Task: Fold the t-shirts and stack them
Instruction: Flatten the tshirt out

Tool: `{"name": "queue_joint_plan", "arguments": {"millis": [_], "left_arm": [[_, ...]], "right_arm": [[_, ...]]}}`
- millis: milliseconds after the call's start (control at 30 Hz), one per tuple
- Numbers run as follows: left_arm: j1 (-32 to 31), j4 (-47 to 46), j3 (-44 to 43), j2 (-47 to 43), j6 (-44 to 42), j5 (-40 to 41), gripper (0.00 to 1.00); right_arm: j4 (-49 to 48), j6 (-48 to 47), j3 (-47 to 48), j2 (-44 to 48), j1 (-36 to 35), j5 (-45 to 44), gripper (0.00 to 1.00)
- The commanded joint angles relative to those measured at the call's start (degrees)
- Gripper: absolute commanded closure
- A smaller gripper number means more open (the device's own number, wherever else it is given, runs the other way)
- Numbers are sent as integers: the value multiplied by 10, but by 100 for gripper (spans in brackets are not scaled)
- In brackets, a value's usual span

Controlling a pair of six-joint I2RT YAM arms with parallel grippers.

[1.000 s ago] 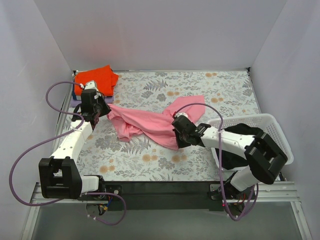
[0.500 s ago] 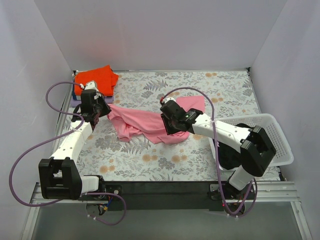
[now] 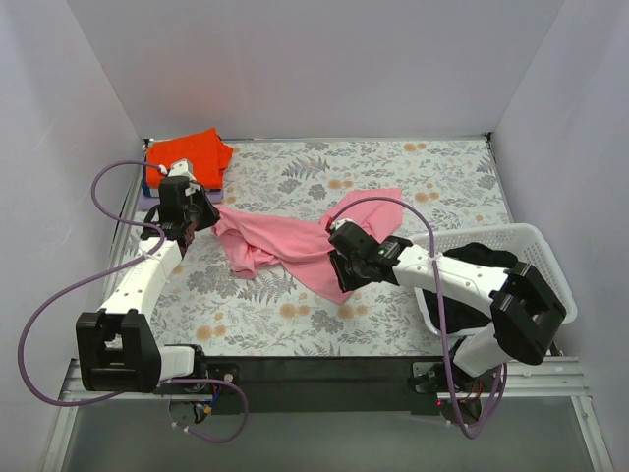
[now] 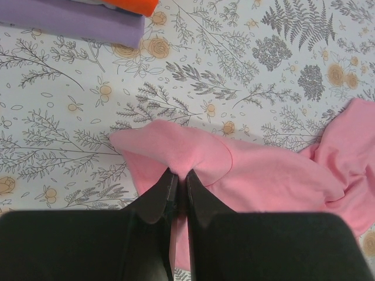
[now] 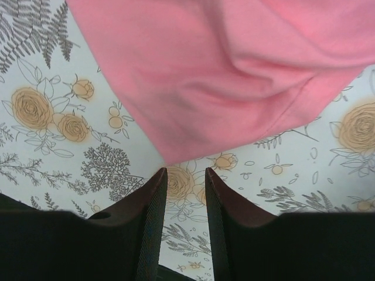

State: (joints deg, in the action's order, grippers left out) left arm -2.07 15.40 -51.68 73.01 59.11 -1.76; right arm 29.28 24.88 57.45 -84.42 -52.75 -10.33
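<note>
1. My left gripper is clamped on a raised fold of the pink t-shirt; the cloth spreads to its right.
2. My right gripper stands parted, gripping nothing; a corner of the pink t-shirt lies just ahead of its tips.
3. The orange-red t-shirt lies folded beyond my left gripper.
</note>
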Motion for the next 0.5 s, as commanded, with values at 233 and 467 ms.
{"name": "queue_joint_plan", "arguments": {"millis": [233, 467], "left_arm": [[3, -2, 4, -7, -7, -10, 100], [3, -1, 4, -6, -7, -11, 100]], "right_arm": [[-61, 37, -37, -38, -25, 7, 53], [-77, 52, -50, -64, -9, -17, 46]]}}
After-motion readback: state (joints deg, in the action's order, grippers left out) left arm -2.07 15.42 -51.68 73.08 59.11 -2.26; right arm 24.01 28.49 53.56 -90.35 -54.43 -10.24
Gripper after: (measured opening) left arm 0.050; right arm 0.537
